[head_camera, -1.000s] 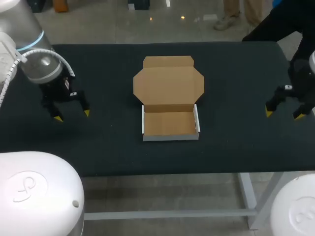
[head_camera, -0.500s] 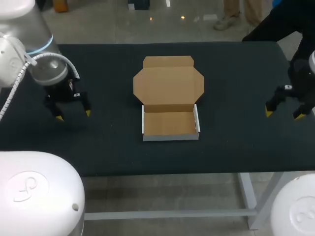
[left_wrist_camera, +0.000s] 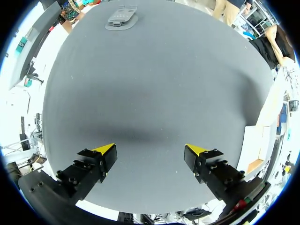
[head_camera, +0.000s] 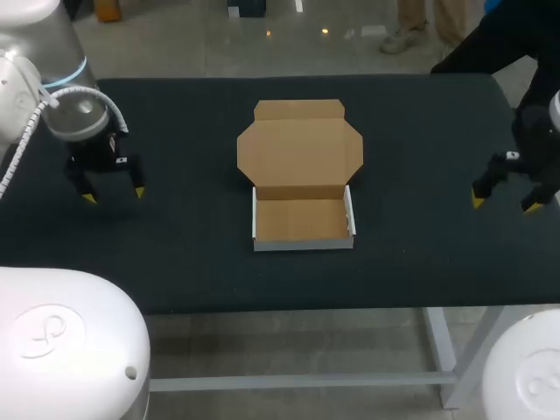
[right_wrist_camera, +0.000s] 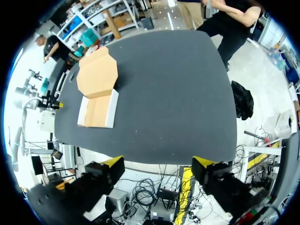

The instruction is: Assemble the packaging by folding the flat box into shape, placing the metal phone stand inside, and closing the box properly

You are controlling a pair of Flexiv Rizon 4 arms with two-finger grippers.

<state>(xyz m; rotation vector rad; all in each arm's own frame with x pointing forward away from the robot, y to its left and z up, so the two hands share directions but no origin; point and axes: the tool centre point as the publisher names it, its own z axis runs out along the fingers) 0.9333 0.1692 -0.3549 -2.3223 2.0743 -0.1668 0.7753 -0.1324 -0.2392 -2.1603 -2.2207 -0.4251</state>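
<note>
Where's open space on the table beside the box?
Bare table lies between the box and the left gripper, and likewise between the box and the right gripper. The near strip in front of the box is free but narrow. Behind the box its open lid takes the room.

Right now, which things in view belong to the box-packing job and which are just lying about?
Job: cardboard box, lid open; small grey piece, probably the phone stand; left gripper; right gripper.
Other: dark table.
</note>
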